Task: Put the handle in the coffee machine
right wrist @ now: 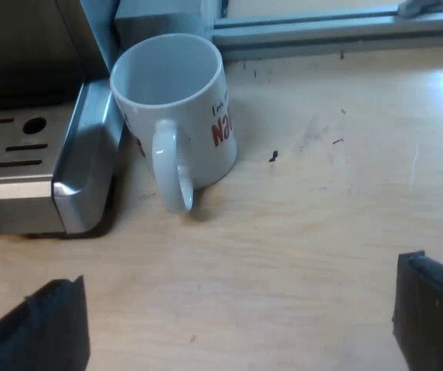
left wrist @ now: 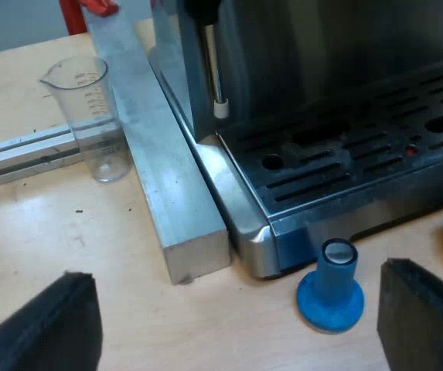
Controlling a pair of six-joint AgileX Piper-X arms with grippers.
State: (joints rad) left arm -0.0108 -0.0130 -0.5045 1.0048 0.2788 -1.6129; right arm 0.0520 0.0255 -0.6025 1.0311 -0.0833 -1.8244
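**Steel machine ahead, both grippers empty**

Steel makes up the machine point(left wrist: 345, 93), which stands on a pale wooden table point(left wrist: 66, 224). Its slotted tray point(left wrist: 360, 154) juts out at the base. A thin wand point(left wrist: 214, 62) with a white tip hangs down over the tray's inner corner.

The left gripper point(left wrist: 236, 309) hovers low over the table before the tray's corner. Its two black fingers point(left wrist: 47, 328) are spread wide and hold nothing. A blue tamper point(left wrist: 331, 290) stands upright on its broad base between them, closer to one finger, just in front of the tray's corner and apart from both fingers. An aluminium bar point(left wrist: 159, 170) lies along the machine's side, touching or nearly touching it. A clear glass point(left wrist: 90, 116) stands upright just beside the bar, in front of a grey rail point(left wrist: 20, 151).

The right gripper point(right wrist: 236, 309) hangs over bare table near the tray's other corner, its fingers likewise wide apart and empty. A white mug point(right wrist: 178, 108) with red lettering stands upright just beside that corner, its opening empty and its ear turned toward the gripper. Whether mug and tray touch, I cannot tell.
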